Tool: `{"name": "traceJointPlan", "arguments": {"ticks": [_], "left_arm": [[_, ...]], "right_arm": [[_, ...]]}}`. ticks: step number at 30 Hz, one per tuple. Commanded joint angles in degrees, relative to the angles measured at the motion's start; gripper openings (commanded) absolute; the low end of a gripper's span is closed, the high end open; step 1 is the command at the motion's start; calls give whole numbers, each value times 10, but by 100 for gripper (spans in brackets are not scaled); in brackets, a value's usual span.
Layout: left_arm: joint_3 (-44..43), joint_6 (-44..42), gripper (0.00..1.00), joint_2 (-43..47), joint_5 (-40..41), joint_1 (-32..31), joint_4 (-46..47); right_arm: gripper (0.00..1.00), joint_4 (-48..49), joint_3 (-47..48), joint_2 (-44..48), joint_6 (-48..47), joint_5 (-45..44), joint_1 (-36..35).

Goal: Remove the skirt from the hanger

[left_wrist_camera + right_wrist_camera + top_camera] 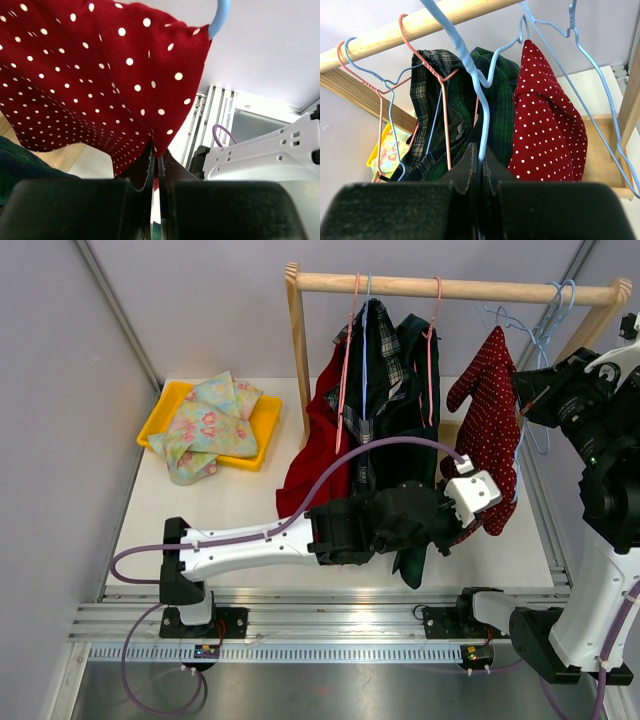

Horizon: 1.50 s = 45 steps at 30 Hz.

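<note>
Landmark: the wooden rail [450, 287], which spans the back of the counter [220, 510].
Tray: a yellow tray [264, 422] lies on the counter, below and left of the rail's left end.
Tray contents: a crumpled floral cloth [205, 425] fills it and spills over its front edge.
On the rail: dark plaid garments [465, 115] and a red garment [315, 455] hang from pink and blue wire hangers under the rail's left half.
Skirt: the red polka-dot skirt [490, 430] hangs under the rail's right half, apart from the plaid garments, with its hem held well above the counter.
Edges: the skirt hangs close to the counter's right edge and the rail's right post.
Open room: bare white counter shows below the rail's left half, between the tray and the left arm [260, 540].
Left arm: it is stretched low across the counter, under the rail towards its right half.
Left jaws: pressed together on the skirt's lower hem.
Right arm [600, 570]: it is raised beside the rail's right end, with the wrist turned towards the skirt.
Right jaws: pinched shut on the wire of a blue hanger [470, 65]. I cannot tell if it is the one carrying the skirt.
</note>
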<state>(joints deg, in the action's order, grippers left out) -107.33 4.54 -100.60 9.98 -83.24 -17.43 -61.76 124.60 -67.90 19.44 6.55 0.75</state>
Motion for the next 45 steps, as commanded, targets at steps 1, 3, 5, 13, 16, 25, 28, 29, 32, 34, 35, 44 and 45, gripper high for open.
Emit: {"name": "traceJointPlan", "arguments": {"ticks": [1,3,5,13,16,25,28,29,32,34,35,44,45], "left_arm": [[20,3,0,19,6,-2,53],[45,8,0,29,-4,-4,71],[56,18,0,36,-13,-11,74],[273,104,0,107,38,-141,79],[320,166,0,130,74,-202,69],[303,310,0,150,227,-328,-137],[296,347,0,167,261,-345,-195],[294,354,0,178,267,-350,-210],[285,384,0,191,299,-366,-266],[275,412,0,204,332,-373,-318],[273,426,0,209,341,-374,-333],[216,510,0,255,428,-329,-573],[207,514,0,258,432,-317,-596]], "right_arm": [[0,54,14,10,-10,-9,-1],[0,57,13,8,-10,-12,-1],[0,58,16,1,-11,-12,-1],[0,56,77,-64,-20,-29,-1],[0,57,92,-84,-22,-29,-1],[0,102,91,-131,-22,-35,0],[0,90,137,-170,-21,-36,1],[0,90,146,-179,-21,-35,1],[0,102,151,-203,-16,-25,1],[0,101,151,-219,-12,-20,1],[0,103,145,-222,-12,-13,1],[0,139,9,-176,-13,-6,1],[0,139,-5,-166,-12,-7,1]]}}
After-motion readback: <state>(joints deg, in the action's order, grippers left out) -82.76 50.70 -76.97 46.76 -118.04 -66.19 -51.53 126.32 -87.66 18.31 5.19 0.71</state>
